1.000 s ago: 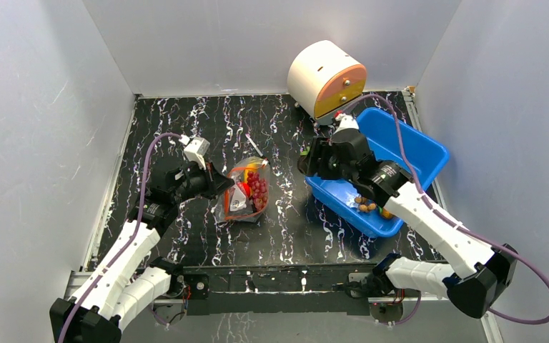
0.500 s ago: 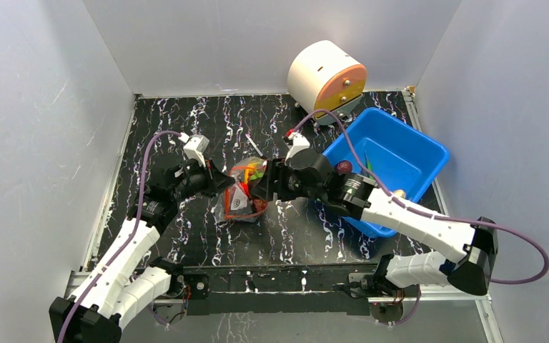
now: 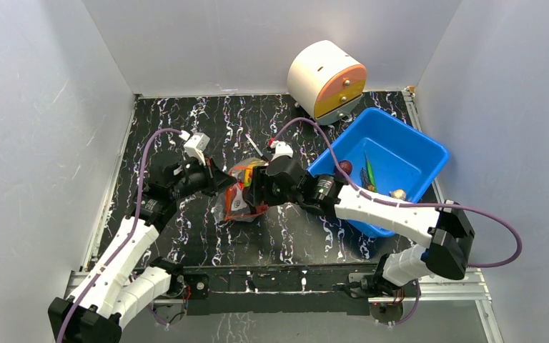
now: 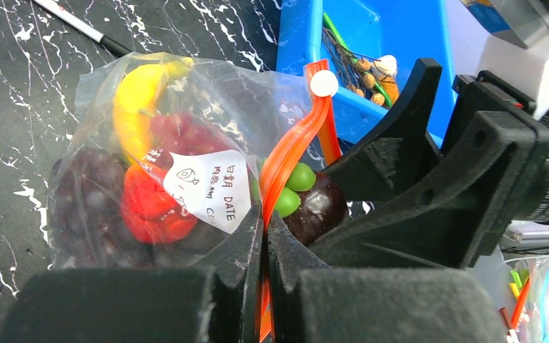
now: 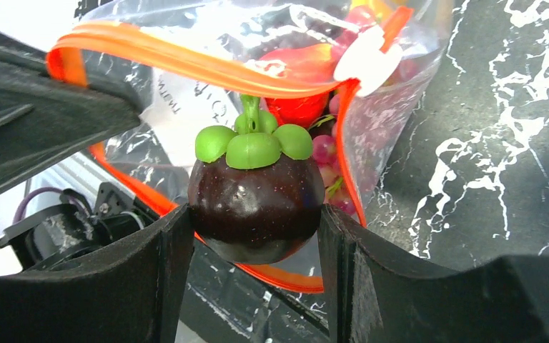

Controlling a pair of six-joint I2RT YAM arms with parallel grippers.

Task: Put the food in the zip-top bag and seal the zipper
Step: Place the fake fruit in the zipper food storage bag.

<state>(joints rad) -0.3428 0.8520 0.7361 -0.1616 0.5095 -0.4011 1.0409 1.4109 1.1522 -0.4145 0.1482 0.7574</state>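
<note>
Bright, even overhead light — soft shadows, sheen on the zip-top bag (image 4: 243, 78), wrist-view foregrounds blurred.

Black marble-look tabletop (image 3: 186, 121) with white veins, boxed in by plain pale grey panels: left wall (image 3: 36, 107), far wall (image 3: 221, 43), right wall (image 3: 500, 86). Faint scuffs on left one. Metal rail (image 3: 472, 293) along near edge. Soft even light throughout.
</note>
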